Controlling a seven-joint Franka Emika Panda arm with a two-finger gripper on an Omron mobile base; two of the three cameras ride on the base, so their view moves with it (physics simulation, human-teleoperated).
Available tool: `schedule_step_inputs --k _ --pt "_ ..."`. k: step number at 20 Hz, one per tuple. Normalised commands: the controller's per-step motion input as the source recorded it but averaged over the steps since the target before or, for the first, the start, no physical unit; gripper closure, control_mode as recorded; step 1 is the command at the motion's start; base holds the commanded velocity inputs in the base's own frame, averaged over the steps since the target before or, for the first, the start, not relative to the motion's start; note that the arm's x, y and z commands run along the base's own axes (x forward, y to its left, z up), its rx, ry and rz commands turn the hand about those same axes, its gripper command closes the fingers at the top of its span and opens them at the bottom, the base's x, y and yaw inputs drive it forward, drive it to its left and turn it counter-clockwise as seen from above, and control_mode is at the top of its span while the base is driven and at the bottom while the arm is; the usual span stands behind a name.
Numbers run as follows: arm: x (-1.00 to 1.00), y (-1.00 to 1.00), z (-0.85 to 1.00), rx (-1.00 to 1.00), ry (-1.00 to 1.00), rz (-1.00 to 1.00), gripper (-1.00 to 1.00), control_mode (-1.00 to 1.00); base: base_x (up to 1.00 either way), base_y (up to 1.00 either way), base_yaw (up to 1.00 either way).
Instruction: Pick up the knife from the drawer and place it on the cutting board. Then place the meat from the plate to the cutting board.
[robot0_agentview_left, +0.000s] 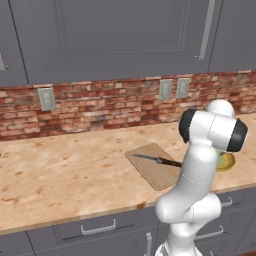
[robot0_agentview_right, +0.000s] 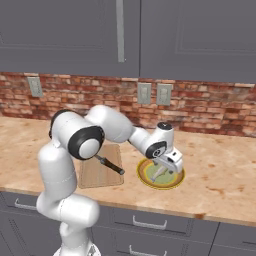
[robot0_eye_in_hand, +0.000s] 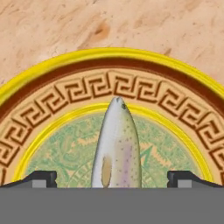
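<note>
Hand view, meat (robot0_eye_in_hand: 116, 144) on plate (robot0_eye_in_hand: 109, 54), centred between spread gripper (robot0_eye_in_hand: 112, 178) fingertips

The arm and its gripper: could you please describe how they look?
The arm is made of smooth, rounded white segments with dark, nearly black bands and caps at the joints. No cables show. The gripper has a boxy white hand, and its fingertips are small, dark and blocky.
</note>
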Motion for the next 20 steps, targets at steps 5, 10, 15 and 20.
schedule_step_inputs --k 5,10,15,20 --pt "0.0 -0.04 -0.22 0.02 -0.01 0.0 1.0 -1.0 0.0 0.0 0.0" --pt "-0.03 0.0 -0.07 0.0 -0.07 0.0 1.0 -1.0 0.0 0.0 0.0" --pt "-0.05 0.0 0.0 0.0 -0.03 0.0 1.0 -1.0 0.0 0.0 0.0" --pt "-0.33 0.12 0.19 -0.03 -0.16 0.0 1.0 -1.0 0.0 0.0 0.0"
